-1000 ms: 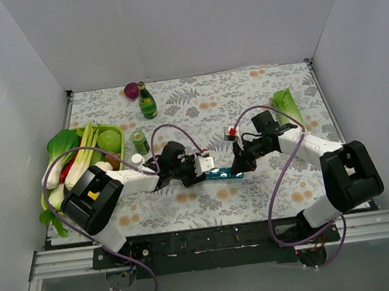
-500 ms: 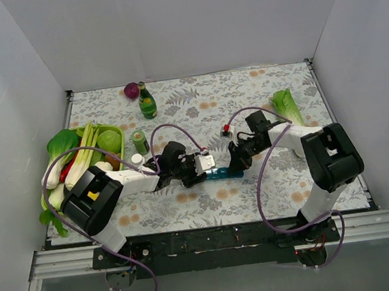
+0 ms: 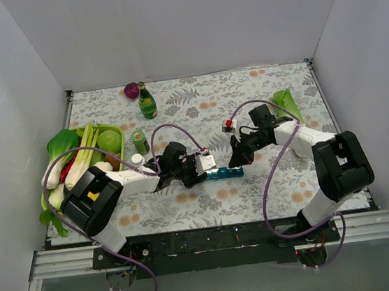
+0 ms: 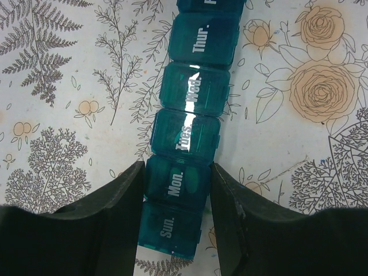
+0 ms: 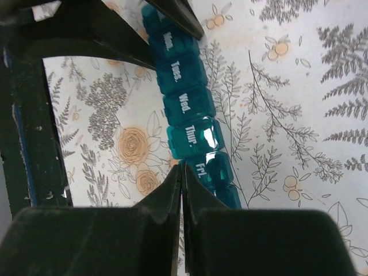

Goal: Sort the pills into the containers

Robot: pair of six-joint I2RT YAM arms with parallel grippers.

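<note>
The teal-blue pill organiser (image 3: 226, 173) lies on the flowered table, all lids closed; the day labels show in the left wrist view (image 4: 192, 98) and the right wrist view (image 5: 187, 118). My left gripper (image 3: 201, 169) is shut on its Sun/Mon end, with one finger (image 4: 123, 198) against each long side. My right gripper (image 3: 236, 162) is shut and empty, and its tips (image 5: 181, 171) touch the edge of the Fri compartment. No loose pills are in view.
A small green canister (image 3: 139, 140) and a white cap (image 3: 137, 159) stand just behind the left arm. A green tray (image 3: 117, 130) of vegetables is at the far left. A green bottle (image 3: 147, 103) and a purple onion (image 3: 131, 90) are at the back. A bok choy (image 3: 287, 105) lies at the right.
My right arm swung left and then back right, its shut tip staying by the organiser's right part. My left gripper and the organiser have hardly moved.
</note>
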